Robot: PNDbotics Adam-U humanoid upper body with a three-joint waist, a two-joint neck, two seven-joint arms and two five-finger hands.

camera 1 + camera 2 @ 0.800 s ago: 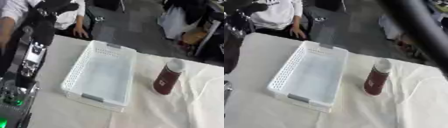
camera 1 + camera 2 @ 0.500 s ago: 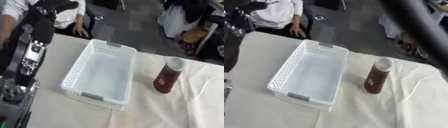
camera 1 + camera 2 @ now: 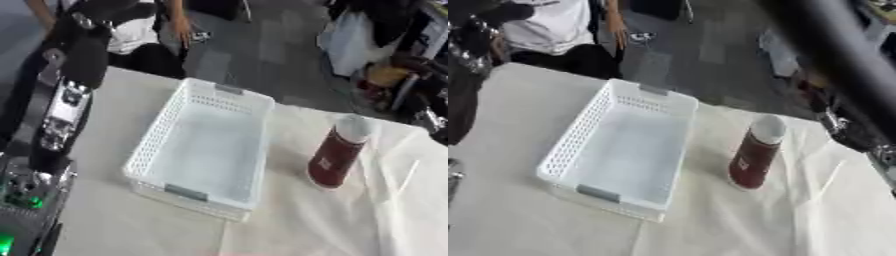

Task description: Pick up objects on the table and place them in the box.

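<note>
while the cream-clothed bench (image 3: 306,225) fills both views, a white slatted box (image 3: 203,147) sits at its centre with nothing inside. just to its right, apart from it, a dark red bottle (image 3: 754,152) with a white cap stands upright. arm segments show at the edges; can't tell either hand's state.

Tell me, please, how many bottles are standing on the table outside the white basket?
1: a dark red bottle with a white cap, upright on the cloth just right of the basket. None shows elsewhere, though the arms hide some table.
</note>
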